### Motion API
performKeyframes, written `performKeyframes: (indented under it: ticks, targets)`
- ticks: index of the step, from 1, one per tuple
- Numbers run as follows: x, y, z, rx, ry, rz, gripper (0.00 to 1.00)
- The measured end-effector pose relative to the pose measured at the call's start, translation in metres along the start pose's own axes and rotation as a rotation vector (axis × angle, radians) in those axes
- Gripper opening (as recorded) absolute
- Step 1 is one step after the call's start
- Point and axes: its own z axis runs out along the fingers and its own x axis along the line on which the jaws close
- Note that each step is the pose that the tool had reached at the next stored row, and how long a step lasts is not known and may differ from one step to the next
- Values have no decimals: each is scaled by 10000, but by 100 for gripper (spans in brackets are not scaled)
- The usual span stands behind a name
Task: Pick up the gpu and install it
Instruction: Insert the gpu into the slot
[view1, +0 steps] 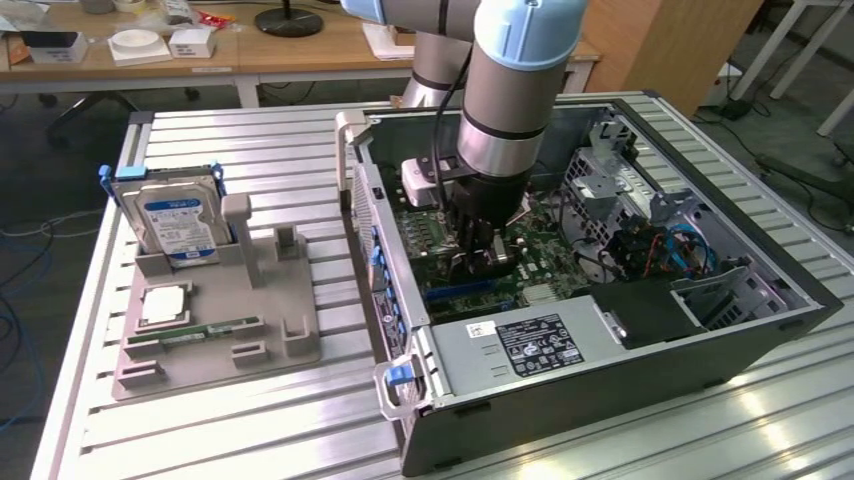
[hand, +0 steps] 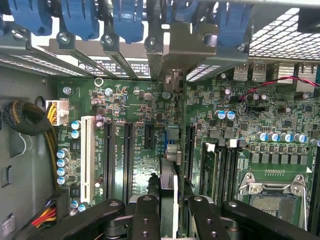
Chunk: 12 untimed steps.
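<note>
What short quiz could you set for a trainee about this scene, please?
1. True or false: the end effector grips the gpu on edge over the motherboard.
2. Where is the hard drive? A) standing upright in the grey holder; B) lying flat on the motherboard; C) in the end effector.
3. Fill in: the green RAM stick lies on the holder, to the exterior view's ____ of the computer case.
Key: 1 true; 2 A; 3 left.
</note>
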Motion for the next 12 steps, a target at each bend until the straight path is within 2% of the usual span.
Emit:
performKeyframes:
  ticks: [12]
  targets:
    - [7, -2, 1, 3, 7, 225, 27]
